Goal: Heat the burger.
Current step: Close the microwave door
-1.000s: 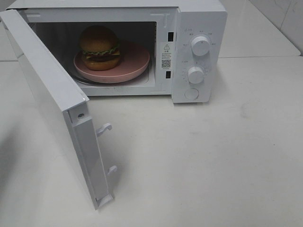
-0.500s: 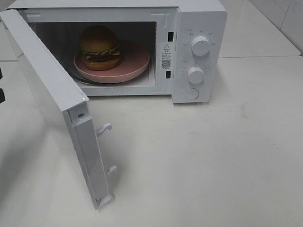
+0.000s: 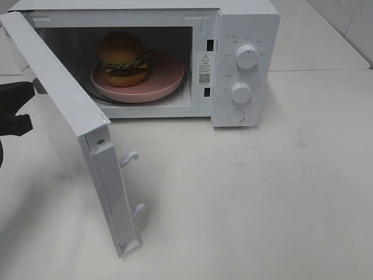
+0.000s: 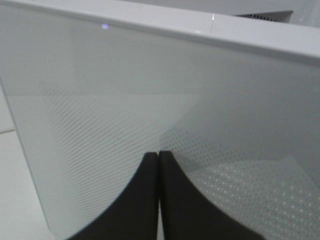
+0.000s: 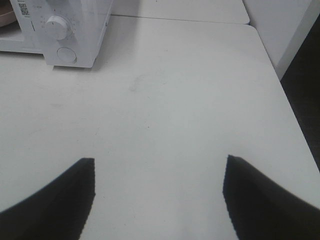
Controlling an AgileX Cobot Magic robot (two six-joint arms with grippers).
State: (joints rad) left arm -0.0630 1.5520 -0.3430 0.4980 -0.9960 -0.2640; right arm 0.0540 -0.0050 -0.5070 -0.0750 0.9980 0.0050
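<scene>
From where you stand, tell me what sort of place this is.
Probably a mock kitchen station on a lab bench rather than a home kitchen: a white microwave with its door swung open, a burger on a pink plate inside, all on a plain white table.

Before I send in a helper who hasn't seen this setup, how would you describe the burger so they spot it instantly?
Find the white microwave, its door swung open. Inside lies a pink plate, with the burger on its left side. Unlike the flat plate, it stands tall and round: golden-brown bun, green lettuce frill.
</scene>
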